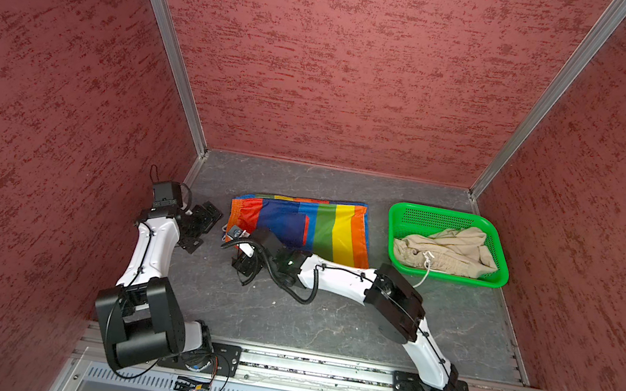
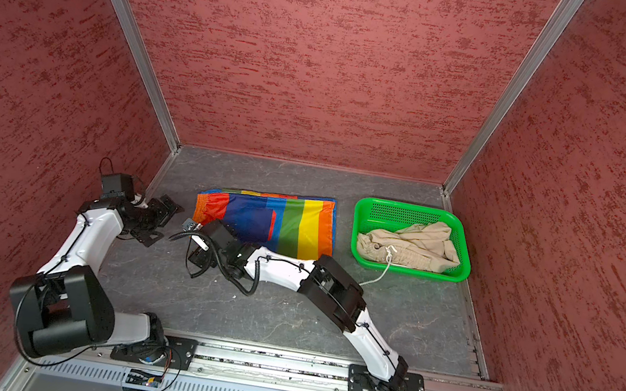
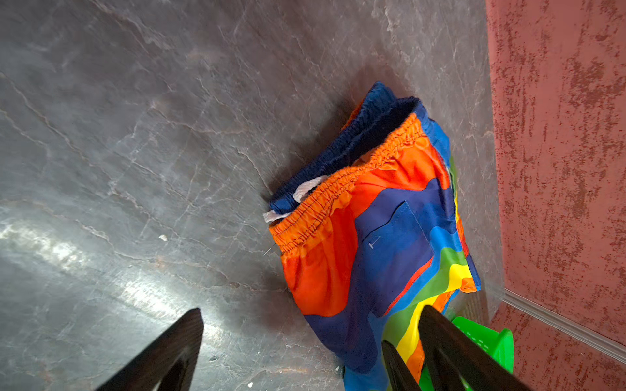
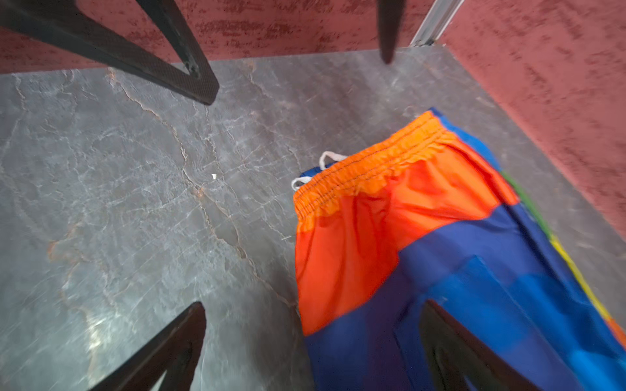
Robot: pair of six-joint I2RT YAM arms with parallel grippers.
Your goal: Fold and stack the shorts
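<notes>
— Where are the shorts right now?

— The rainbow shorts (image 1: 311, 225) lie flat on the grey table (image 1: 325, 324), about the middle and toward the far side. The orange waistband (image 3: 349, 182) is to the left and the hems are to the right. They look doubled over, one leg on the other. The beige shorts (image 1: 450, 248) sit crumpled in the green basket (image 1: 443, 214) at the far right, and their white drawstring (image 1: 427, 270) trails over the near rim onto the table.

— And the arms, holding anything?

— Nothing. The left gripper (image 1: 205, 229) hangs just left of the waistband, jaws spread wide, clear of the cloth. The right gripper (image 1: 244, 266) reaches across to the near-left corner of the rainbow pair. It's spread too, with nothing between its fingers.

— How would that striped pair handle?

— Thin and slick, I'd say, like swimwear. It's very light with no stiffness, so the layers may slide off each other when lifted. I'd pinch both layers at the two ends of the gathered waistband, where the elastic gives some bulk to grip, and carry it over toward the hems.

— The beige ones?

— Softer, thicker and heavier by the look, so they'll drape rather than slip. Take the waistband, not the drawstring, or it may just pull through. They need lifting out of the basket and spreading before any fold.
</notes>
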